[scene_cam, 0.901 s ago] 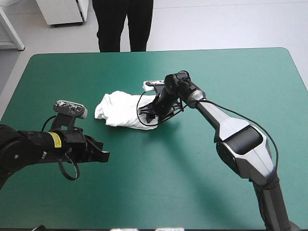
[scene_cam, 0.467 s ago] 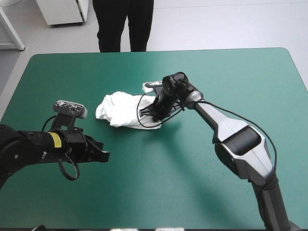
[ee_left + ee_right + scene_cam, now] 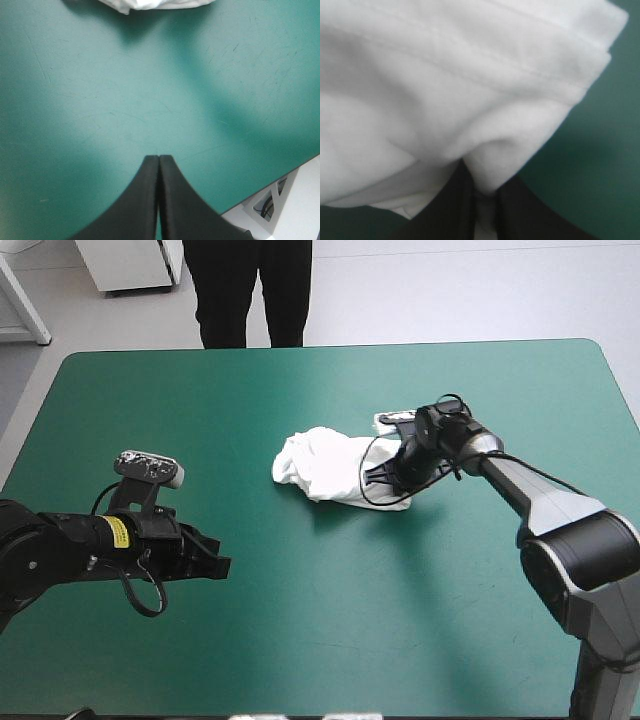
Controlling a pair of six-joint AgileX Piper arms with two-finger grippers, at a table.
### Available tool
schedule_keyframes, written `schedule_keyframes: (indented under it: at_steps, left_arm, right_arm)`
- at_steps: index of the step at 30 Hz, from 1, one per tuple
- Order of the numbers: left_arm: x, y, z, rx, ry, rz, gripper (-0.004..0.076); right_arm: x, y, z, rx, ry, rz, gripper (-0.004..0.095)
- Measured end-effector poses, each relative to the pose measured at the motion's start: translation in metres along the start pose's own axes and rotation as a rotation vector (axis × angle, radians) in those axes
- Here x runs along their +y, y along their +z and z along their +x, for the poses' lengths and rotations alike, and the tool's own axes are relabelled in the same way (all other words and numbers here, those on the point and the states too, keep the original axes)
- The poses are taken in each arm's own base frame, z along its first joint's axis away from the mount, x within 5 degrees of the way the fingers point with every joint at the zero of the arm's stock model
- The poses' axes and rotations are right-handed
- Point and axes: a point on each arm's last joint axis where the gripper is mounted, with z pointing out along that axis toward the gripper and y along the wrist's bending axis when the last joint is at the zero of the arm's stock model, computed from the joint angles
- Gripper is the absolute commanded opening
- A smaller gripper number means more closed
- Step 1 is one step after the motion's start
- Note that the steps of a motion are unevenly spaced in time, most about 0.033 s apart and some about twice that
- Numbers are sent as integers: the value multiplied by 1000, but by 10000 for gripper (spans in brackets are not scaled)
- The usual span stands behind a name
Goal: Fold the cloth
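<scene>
In the high view I see the T-shirt (image 3: 325,465), a white crumpled bundle, lying near the middle of the teal-green cover (image 3: 400,620). The right gripper (image 3: 393,478) is at its right end. The left gripper (image 3: 212,565) is well apart from it, toward the table's left edge.

In the left wrist view the left gripper (image 3: 159,159) is clenched on nothing, and the T-shirt (image 3: 150,4) lies well ahead of it.

In the right wrist view the right gripper (image 3: 482,197) pinches a fold of the T-shirt (image 3: 445,85).

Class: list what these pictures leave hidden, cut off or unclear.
High view: tips of the right claw, hidden by wrist and T-shirt.
Left wrist view: most of the T-shirt, cut off by the edge.
Right wrist view: T-shirt's outline, cut off; claw tips, under cloth.
</scene>
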Motion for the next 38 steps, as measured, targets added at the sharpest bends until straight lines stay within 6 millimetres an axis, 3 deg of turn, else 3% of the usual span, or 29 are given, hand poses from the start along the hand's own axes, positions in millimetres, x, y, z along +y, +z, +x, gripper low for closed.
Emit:
schedule_keyframes:
  at_steps: [10,22,27,35,38]
  left_arm:
    - [0,0,0,0,0,0,-10]
    - [0,0,0,1,-1,4,-10]
    - [0,0,0,1,-1,4,-10]
    - [0,0,0,1,3,4,-10]
    - [0,0,0,1,3,4,-10]
  right_arm:
    - [-99,-24,56,-35,194,94,-17]
    - [-199,-61,128,-51,441,239,-17]
    - [-222,-77,148,-80,534,283,-17]
    - [-239,-83,159,-92,595,308,-15]
    - [-240,-83,160,-91,592,311,95]
